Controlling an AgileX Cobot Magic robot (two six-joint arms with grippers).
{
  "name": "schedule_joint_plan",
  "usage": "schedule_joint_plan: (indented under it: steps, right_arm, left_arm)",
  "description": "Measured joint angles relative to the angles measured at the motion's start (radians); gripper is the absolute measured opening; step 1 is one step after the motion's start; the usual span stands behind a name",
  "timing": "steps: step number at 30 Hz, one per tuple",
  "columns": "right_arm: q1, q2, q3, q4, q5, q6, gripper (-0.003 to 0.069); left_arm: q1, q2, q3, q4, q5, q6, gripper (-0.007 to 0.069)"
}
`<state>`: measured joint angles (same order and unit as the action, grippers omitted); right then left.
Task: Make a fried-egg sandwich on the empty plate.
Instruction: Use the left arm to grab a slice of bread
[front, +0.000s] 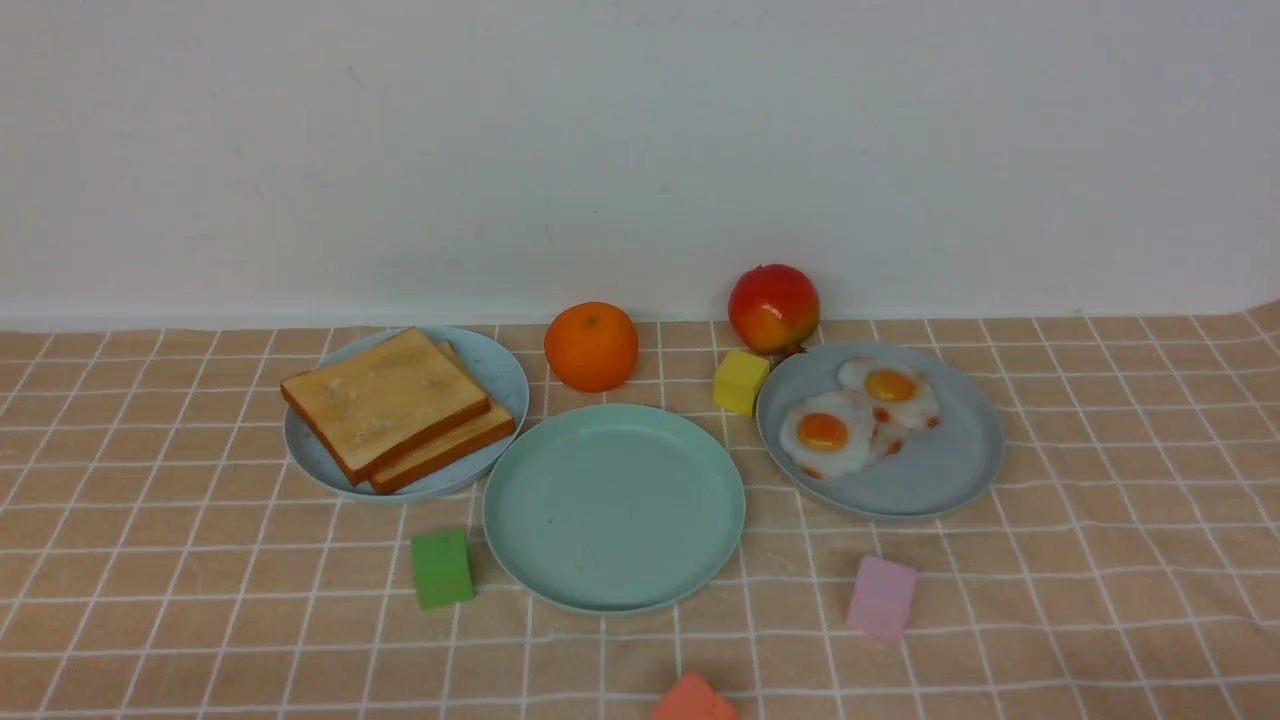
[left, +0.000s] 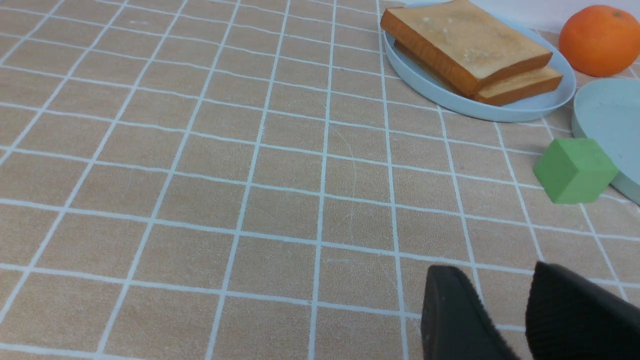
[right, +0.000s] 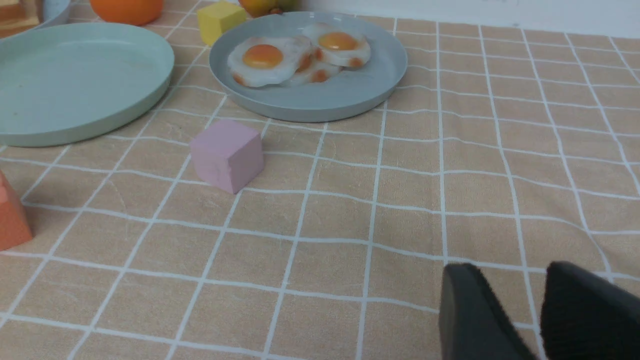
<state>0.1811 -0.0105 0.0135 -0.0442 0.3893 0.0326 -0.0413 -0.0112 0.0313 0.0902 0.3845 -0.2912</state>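
Currently, I see the toast slices (front: 385, 400) stacked upper left of the front view, fried eggs (front: 822, 432) upper right, and the mint-green plate (front: 615, 510) bare at centre. My left gripper (left: 485, 295) and right gripper (right: 505, 295) seem partly open, fingers apart, gripping nothing.

Middle plate (front: 615, 510): centre of the frame, on the tabletop (front: 200, 600)
Bread plate (front: 505, 385): left of centre, under two overlapping toast slices (front: 385, 400)
Egg plate (front: 940, 470): right of centre, fried eggs (front: 850, 430) on it
Orange (front: 591, 347): behind the middle plate
Second fruit (front: 773, 308): behind the egg plate's left edge
Blocks: one (front: 741, 382) left of the egg plate, one (front: 442, 569) before the bread plate, one (front: 882, 598) before the egg plate, one (front: 693, 700) at bottom centre
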Motion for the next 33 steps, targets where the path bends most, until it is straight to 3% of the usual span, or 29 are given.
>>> schedule_joint_plan:
  steps: [33]
  right_arm:
    - [0.0, 0.0, 0.003, 0.0, -0.025, 0.0, 0.024]
  left_arm:
    - [0.0, 0.0, 0.0, 0.001, 0.0, 0.0, 0.0239]
